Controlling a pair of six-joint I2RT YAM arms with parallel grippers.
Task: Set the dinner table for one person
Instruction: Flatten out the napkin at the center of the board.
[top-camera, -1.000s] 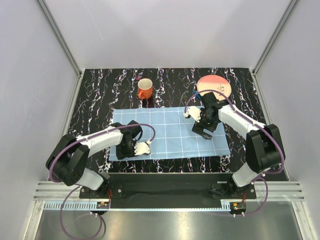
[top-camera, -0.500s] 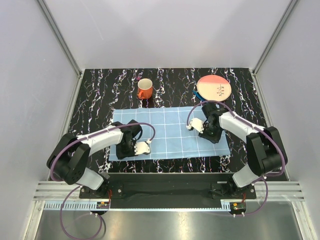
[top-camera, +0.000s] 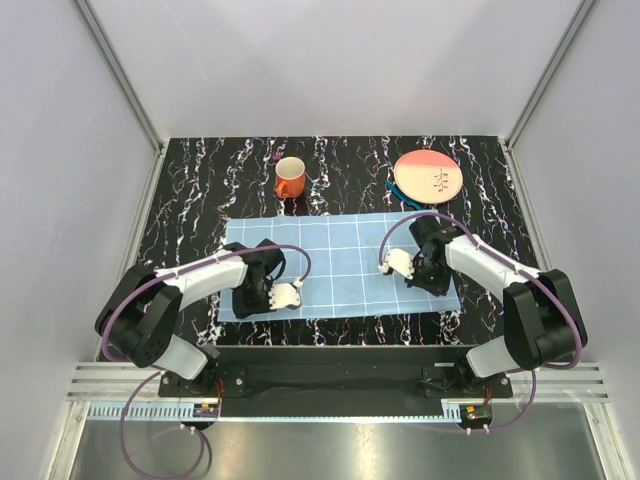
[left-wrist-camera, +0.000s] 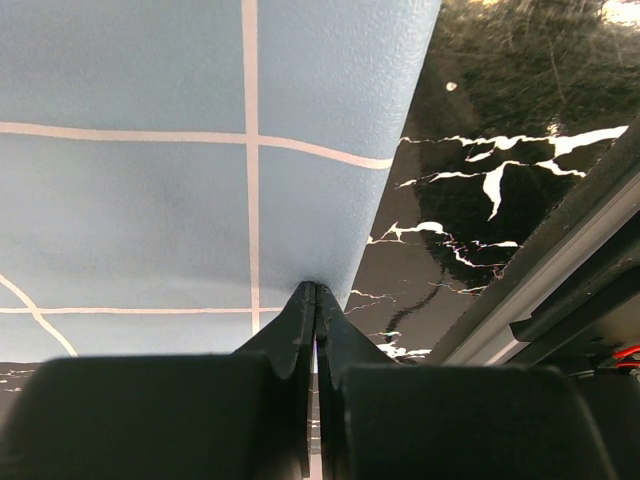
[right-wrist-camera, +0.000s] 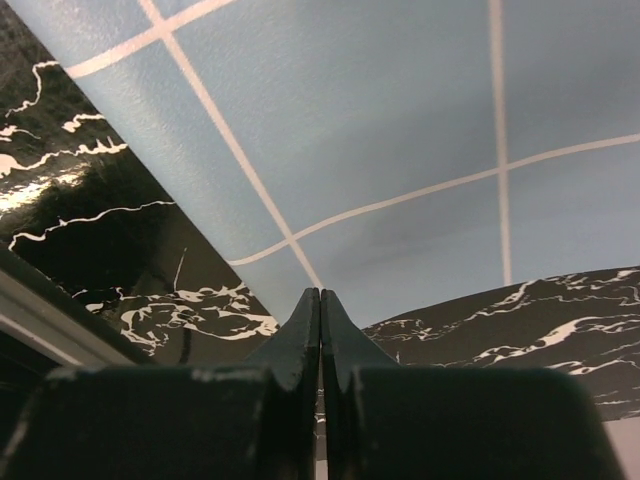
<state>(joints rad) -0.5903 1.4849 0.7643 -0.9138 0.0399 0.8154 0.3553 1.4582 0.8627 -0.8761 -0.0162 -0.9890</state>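
Observation:
The dinner table is black marble with white streaks. A light-blue checked mat lies flat at its middle. My left gripper sits low at the mat's near-left corner. In the left wrist view its jaws are shut on the mat's edge. My right gripper is down at the near-right corner. The right wrist view shows that gripper shut, with the mat's corner running into its tips.
An orange mug stands behind the mat on the left. A pink and cream plate lies at the back right, with something blue at its left rim. A metal rail runs along the table's near edge.
My right arm has moved from the mat's right middle toward the near-right corner and its jaws have closed there. The left arm has not moved.

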